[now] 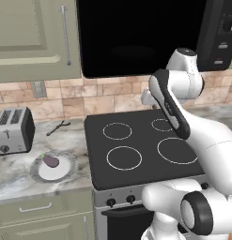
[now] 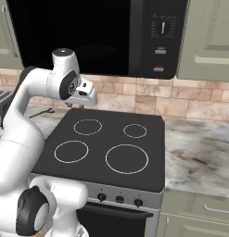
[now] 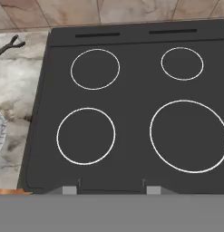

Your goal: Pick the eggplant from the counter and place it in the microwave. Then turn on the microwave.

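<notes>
- The eggplant (image 1: 51, 161) lies on a plate (image 1: 65, 169) on the counter (image 1: 14, 180), left of the stovetop (image 1: 136, 140) and just in front of the toaster (image 1: 13, 130).
- The microwave (image 2: 97, 37) hangs above the stovetop, its door looking closed.
- The gripper (image 3: 111, 189) hovers over the stovetop, well apart from the eggplant; its two tips stand apart with nothing between them.
- Risk, as I judge it: the small rounded eggplant could roll off the plate if the tips nudge it sideways during the approach.
- Reaching left, the arm's elbow might clip the toaster.
</notes>
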